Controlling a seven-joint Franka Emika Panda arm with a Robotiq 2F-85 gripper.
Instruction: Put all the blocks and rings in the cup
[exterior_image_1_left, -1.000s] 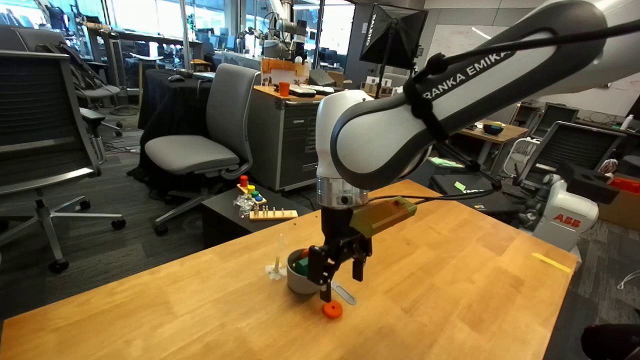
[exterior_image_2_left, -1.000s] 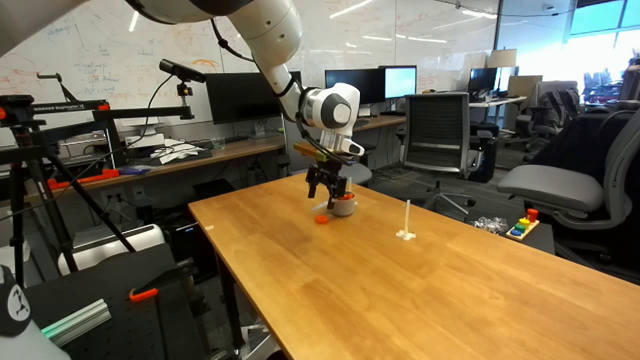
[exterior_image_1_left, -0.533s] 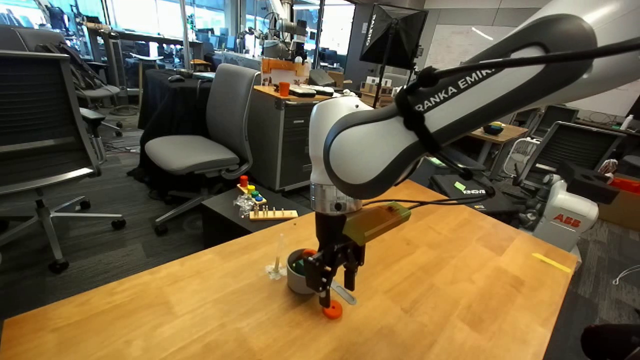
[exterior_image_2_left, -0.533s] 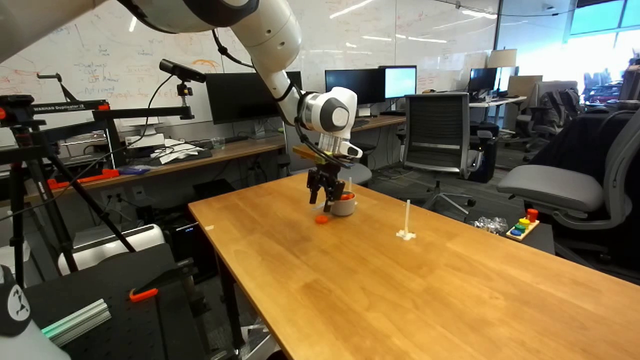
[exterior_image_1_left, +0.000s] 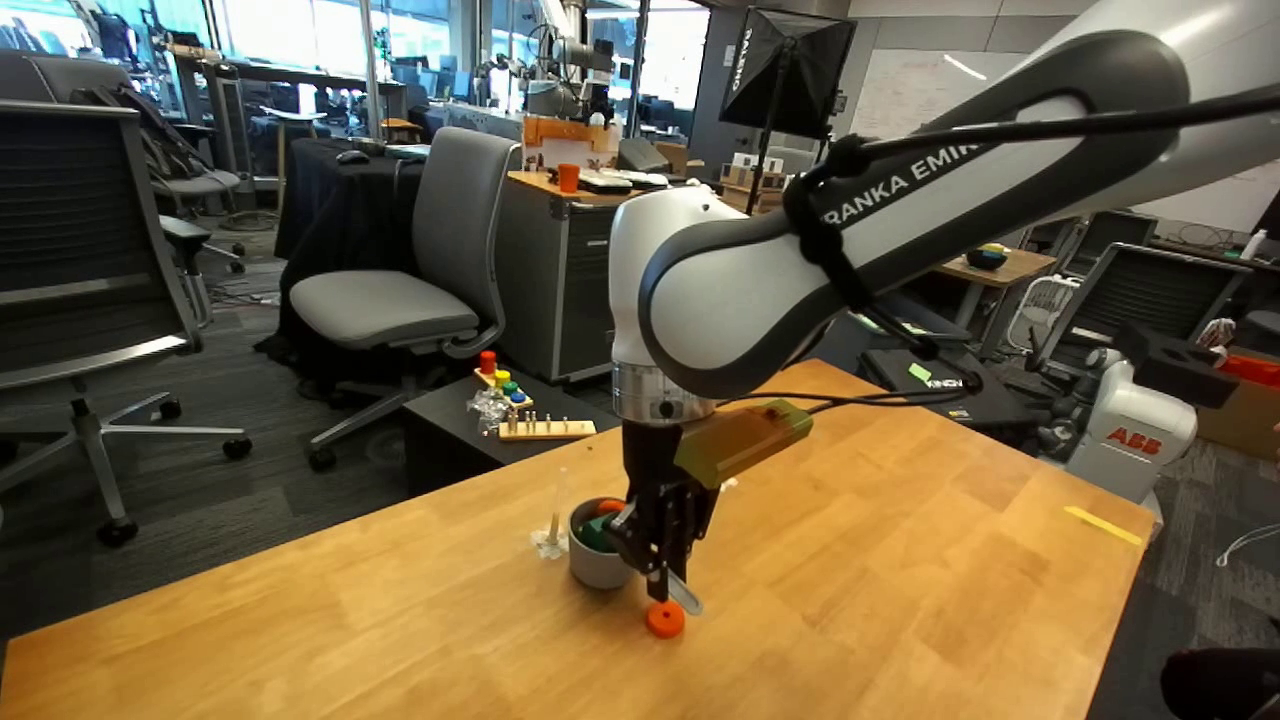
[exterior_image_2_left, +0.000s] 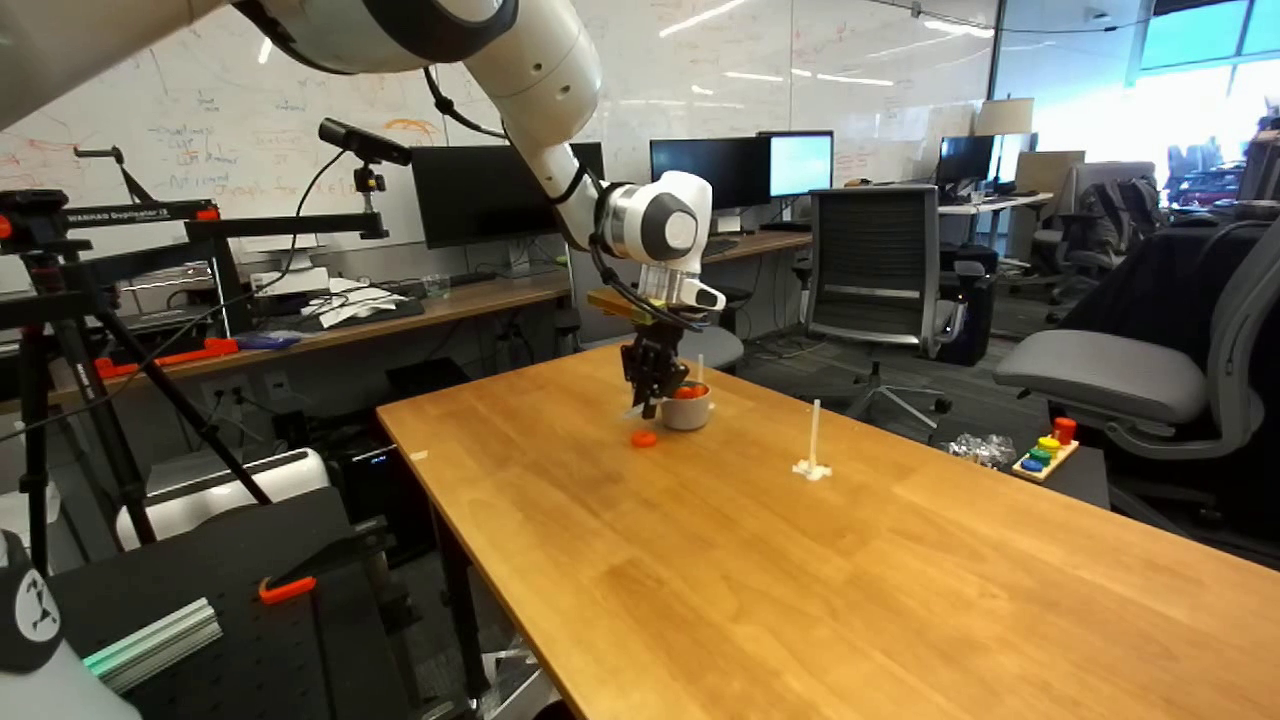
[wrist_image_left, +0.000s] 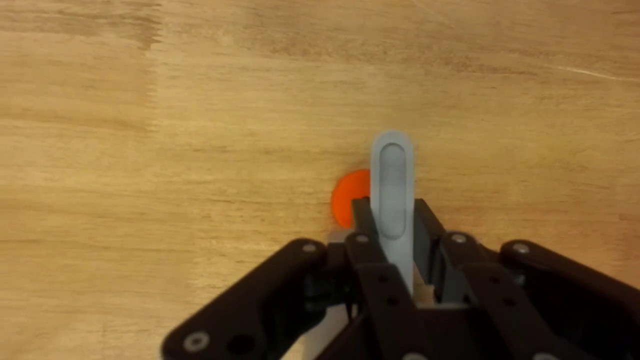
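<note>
Wrist view gives the key relation: the orange ring (wrist_image_left: 347, 197) lies just beside the grey handle (wrist_image_left: 392, 165), on the picture's left, its right part hidden from sight. The handle's long axis runs from the cup (exterior_image_1_left: 598, 568) straight out between the fingers (wrist_image_left: 363, 217), so the ring sits off the flank of that line, not along it. Whether ring and handle touch, I cannot tell. As for the gripper (wrist_image_left: 392, 207), it is drawn in narrow on the handle, a pad against each side, and has no hold on the ring. In an exterior view the cup is just beside the fingers with a green block (exterior_image_1_left: 597, 533) and an orange piece (exterior_image_1_left: 610, 507) inside it, while the ring lies flat on the wooden table (exterior_image_1_left: 850, 600), outside the cup and near the handle's end. With this grip, I judge, the next move probably shifts or turns the cup, and swinging the handle toward the ring risks shoving it along. Collecting the ring would likely mean letting go first, then moving sideways to it.
</note>
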